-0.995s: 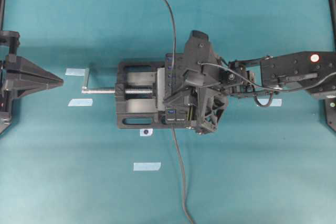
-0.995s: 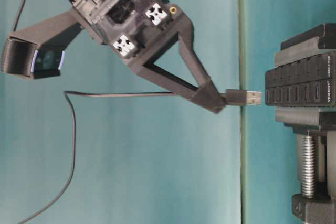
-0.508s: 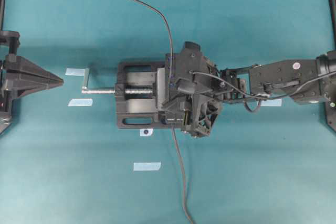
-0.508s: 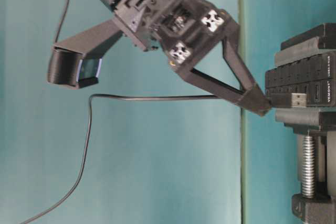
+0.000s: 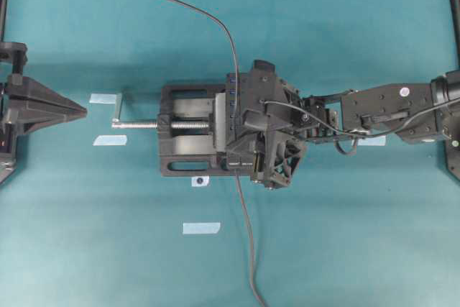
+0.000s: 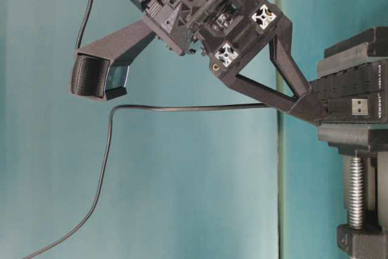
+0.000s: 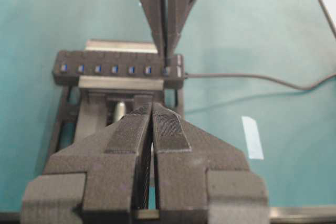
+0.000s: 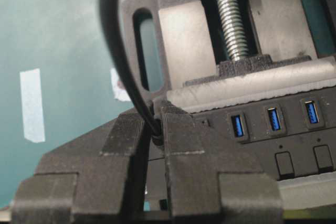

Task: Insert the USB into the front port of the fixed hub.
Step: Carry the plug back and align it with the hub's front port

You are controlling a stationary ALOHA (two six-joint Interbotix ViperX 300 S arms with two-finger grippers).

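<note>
While the right gripper (image 6: pixel 315 110) pinches the USB (image 6: pixel 354 107) by its black body, the silver plug juts past the fingertips and lies across the face of the fixed hub (image 6: pixel 351 92) at its end port. That hub sits clamped in the vise (image 5: pixel 188 149). Well apart, the left gripper (image 7: pixel 152 121) rests with its fingers pressed together, holding nothing.

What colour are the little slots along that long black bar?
Blue; the slots on the hub show best in the right wrist view.
</note>
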